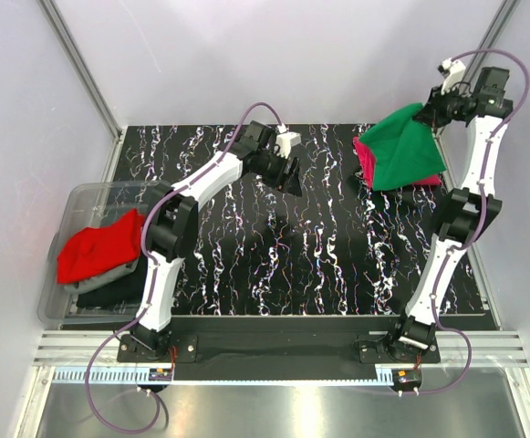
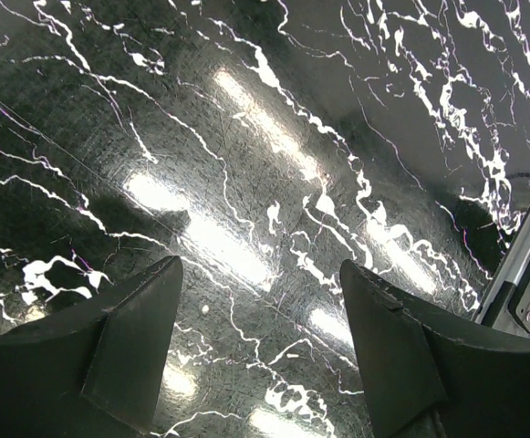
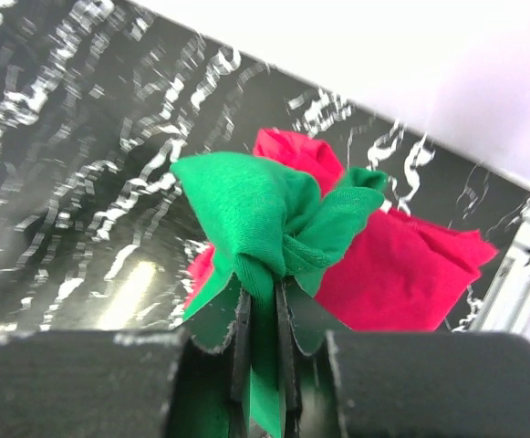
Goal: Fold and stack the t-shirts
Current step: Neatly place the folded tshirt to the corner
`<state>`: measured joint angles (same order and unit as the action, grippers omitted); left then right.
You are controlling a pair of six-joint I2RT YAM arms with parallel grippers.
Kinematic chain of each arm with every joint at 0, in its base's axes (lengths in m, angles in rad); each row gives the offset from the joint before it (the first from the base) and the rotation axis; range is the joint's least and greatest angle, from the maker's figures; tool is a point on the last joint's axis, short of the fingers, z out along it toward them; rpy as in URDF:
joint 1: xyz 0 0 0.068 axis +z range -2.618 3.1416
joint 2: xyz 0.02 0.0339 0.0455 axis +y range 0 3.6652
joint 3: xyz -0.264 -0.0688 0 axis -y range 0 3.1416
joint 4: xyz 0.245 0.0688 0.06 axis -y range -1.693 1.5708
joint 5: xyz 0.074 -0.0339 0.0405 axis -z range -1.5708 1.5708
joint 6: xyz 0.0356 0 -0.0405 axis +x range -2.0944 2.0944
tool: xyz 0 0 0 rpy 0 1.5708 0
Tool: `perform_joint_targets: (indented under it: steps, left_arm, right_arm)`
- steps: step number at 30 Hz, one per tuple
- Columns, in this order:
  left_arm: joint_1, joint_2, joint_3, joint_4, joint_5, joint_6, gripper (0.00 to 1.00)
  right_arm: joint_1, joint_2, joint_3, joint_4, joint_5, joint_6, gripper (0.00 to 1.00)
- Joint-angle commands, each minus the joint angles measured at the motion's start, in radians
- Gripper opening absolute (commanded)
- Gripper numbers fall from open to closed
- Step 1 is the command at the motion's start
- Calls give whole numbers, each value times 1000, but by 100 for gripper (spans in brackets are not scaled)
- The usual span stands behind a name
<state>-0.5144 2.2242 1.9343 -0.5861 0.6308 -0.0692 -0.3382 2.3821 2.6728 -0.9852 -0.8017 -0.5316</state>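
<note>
Top external: right gripper (image 1: 429,108) at the far right corner is clamped on a bunched corner of the green t-shirt (image 1: 406,151) — the rest hangs over the magenta-pink t-shirt (image 1: 365,162) on the black marbled table (image 1: 274,265); left gripper (image 1: 292,172) hovers mid-table, jaws wide, nothing between them; red t-shirt (image 1: 100,245) lies on a grey t-shirt (image 1: 126,270) and a black t-shirt (image 1: 109,292) in the clear bin (image 1: 75,196) — far left.

No readable text, labels or numbers anywhere.

light: bright overhead | glare: streaks on table (image 2: 246,246) | blur: right-wrist background soft
</note>
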Motion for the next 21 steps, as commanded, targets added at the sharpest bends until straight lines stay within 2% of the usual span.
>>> perform_joint_targets:
  steps: [1, 3, 4, 5, 6, 8, 9, 11, 14, 17, 20, 21]
  left_arm:
    - [-6, -55, -14, 9, -5, 22, 75]
    - [-7, -54, -12, 3, -11, 28, 75]
    - [-9, -51, -11, 0, -14, 29, 75]
    - [-9, -48, -5, 0, -17, 32, 75]
    - [-9, -46, -3, -3, -20, 35, 75]
    - [-12, -41, 8, -4, -31, 43, 75]
    - [-13, -43, 9, -7, -34, 45, 75]
    - [-18, -43, 14, -11, -40, 52, 76]
    - [-21, -43, 14, -9, -48, 55, 76]
    - [-22, -40, 15, -11, -48, 54, 76]
    - [-22, -35, 23, -11, -66, 52, 76]
    - [-22, -32, 25, -12, -69, 52, 76]
  right_arm:
    - [10, 110, 55, 25, 41, -21, 0]
    - [10, 146, 44, 63, 100, -5, 3]
    - [10, 176, 35, 126, 139, 7, 10]
    - [8, 193, 29, 161, 227, 24, 38]
    - [8, 209, 25, 195, 275, 27, 44]
    - [4, 253, 48, 295, 372, 70, 48]
    - [-1, 265, 91, 312, 389, 80, 56]
    - [-1, 259, 107, 368, 438, 97, 60]
    - [-1, 218, 113, 453, 609, 113, 61]
    - [-1, 146, 76, 503, 671, 107, 61]
    - [8, 17, -110, 637, 742, 68, 61]
    - [14, -12, -220, 675, 766, 49, 61]
